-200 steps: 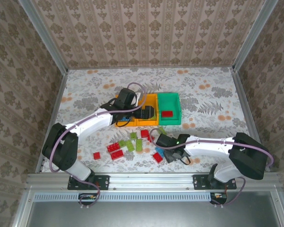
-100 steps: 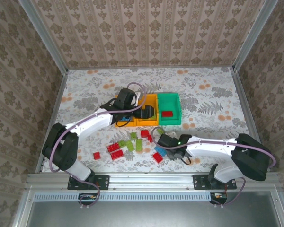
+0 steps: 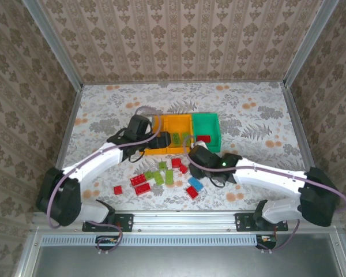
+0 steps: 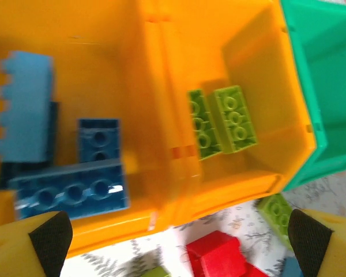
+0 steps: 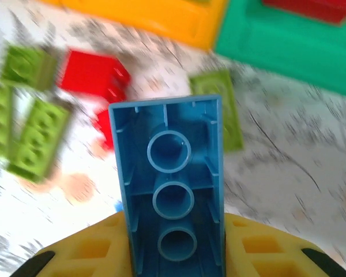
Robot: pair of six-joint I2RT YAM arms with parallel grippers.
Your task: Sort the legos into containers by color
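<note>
Right end effector [image 5: 173,257] clamps a blue lego brick [image 5: 170,173], underside showing, above loose red legos [image 5: 92,75] and lime legos [image 5: 37,135] on the worktop [image 3: 259,115], near the green bin [image 5: 288,52]. Left end effector [image 4: 176,239] hangs with jaws wide apart over the left orange bin [image 4: 104,34], which holds blue bricks [image 4: 69,193], and the middle orange bin [image 4: 242,34], which holds two lime bricks [image 4: 235,118].

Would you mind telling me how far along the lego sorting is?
Partly done. Sorted: blue bricks in the left orange bin, two lime green bricks in the middle orange bin, one red brick in the green bin. In hand: the right gripper grips a blue brick; the left gripper is open above the bins. Left: red, green and blue loose bricks on the table.
</note>
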